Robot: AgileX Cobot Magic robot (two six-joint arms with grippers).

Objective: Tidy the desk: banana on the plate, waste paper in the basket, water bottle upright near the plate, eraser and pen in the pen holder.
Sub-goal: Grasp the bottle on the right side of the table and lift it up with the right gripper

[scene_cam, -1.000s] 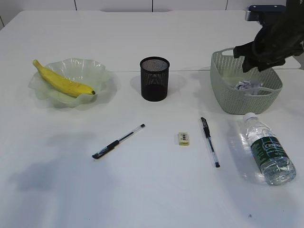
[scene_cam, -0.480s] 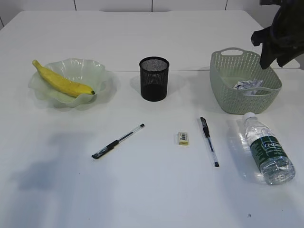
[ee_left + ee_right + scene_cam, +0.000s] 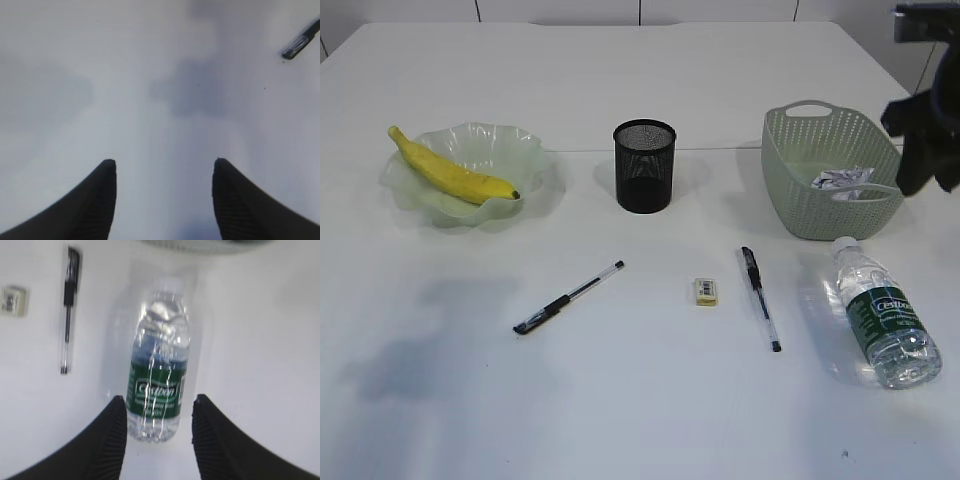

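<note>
The banana (image 3: 450,170) lies on the pale green plate (image 3: 525,150) at the left. Crumpled waste paper (image 3: 842,178) rests inside the green basket (image 3: 790,190). The water bottle (image 3: 885,315) lies on its side in front of the basket, cap toward it. Two pens (image 3: 570,297) (image 3: 760,298) and the yellow eraser (image 3: 706,291) lie on the table before the black mesh pen holder (image 3: 645,165). My right gripper (image 3: 920,150) hangs open at the right edge; its wrist view has the bottle (image 3: 159,365) below the open right gripper (image 3: 159,397). My left gripper (image 3: 163,161) is open over bare table.
In the right wrist view a pen (image 3: 69,305) and the eraser (image 3: 12,300) lie left of the bottle, with the basket rim (image 3: 200,244) at the top. A pen end (image 3: 301,42) shows at the upper right of the left wrist view.
My right arm has moved from above the basket to the right and slightly higher, now beside the basket. Nothing on the table has shifted.
</note>
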